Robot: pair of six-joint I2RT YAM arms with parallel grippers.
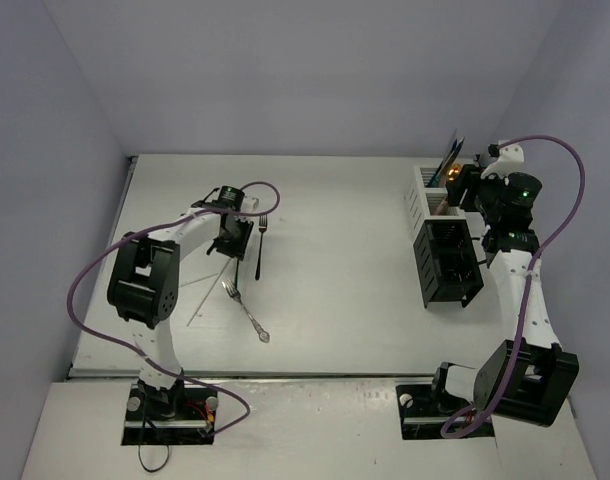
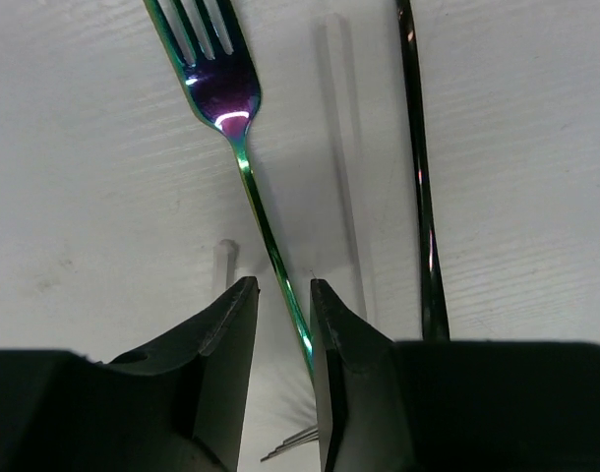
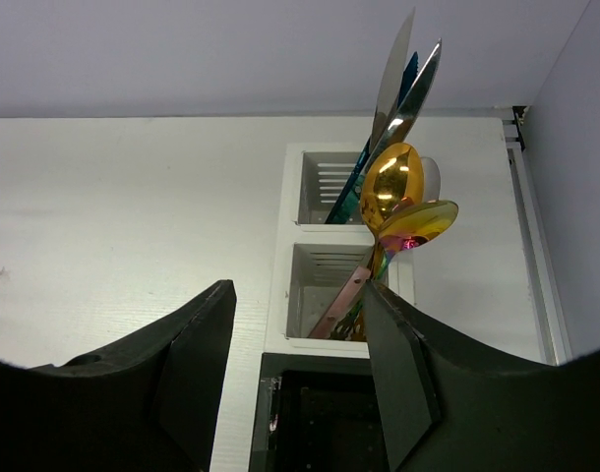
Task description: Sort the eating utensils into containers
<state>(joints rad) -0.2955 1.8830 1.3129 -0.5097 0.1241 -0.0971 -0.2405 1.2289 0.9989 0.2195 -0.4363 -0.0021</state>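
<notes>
My left gripper (image 1: 231,234) is low over the table, its jaws narrowly apart and straddling the handle of a teal iridescent fork (image 2: 243,162); a gap shows beside the handle. A dark fork (image 2: 421,177) lies just right of it, also in the top view (image 1: 260,248). Pale sticks (image 2: 341,147) lie alongside. A silver fork (image 1: 245,310) lies nearer. My right gripper (image 3: 298,287) is open and empty above the white box (image 3: 280,285), which holds a gold spoon (image 3: 390,185), an iridescent spoon (image 3: 418,224) and a blue knife (image 3: 408,69).
The black slatted box (image 1: 447,262) stands against the near end of the white box (image 1: 421,200) at the table's right side. A long pale stick (image 1: 207,290) lies left of the silver fork. A purple cable loops over each arm.
</notes>
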